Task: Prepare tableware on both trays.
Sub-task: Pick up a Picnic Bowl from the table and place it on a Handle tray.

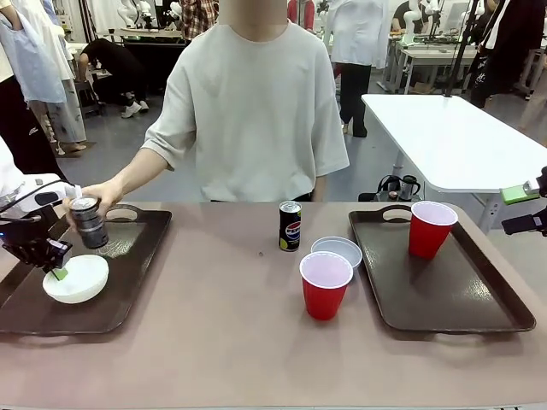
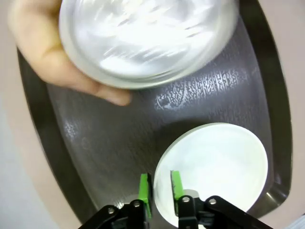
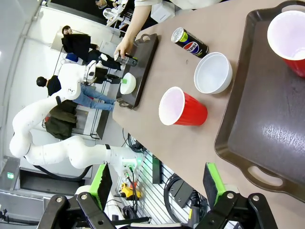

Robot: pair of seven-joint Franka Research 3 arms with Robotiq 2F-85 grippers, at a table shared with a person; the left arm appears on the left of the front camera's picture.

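On the left tray (image 1: pixel 137 248), the left tool (image 2: pixel 159 188), narrowly parted, straddles the rim of a bowl (image 2: pixel 219 162); a hand (image 1: pixel 98 195) holds a can (image 1: pixel 88 222) nearby; the right tool (image 3: pixel 157 183) gapes wide.

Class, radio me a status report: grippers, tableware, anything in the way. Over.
Left gripper astride white bowl rim on left tray, grip unclear. Right gripper open, empty. Person's hand holds can over same tray, close to the bowl.
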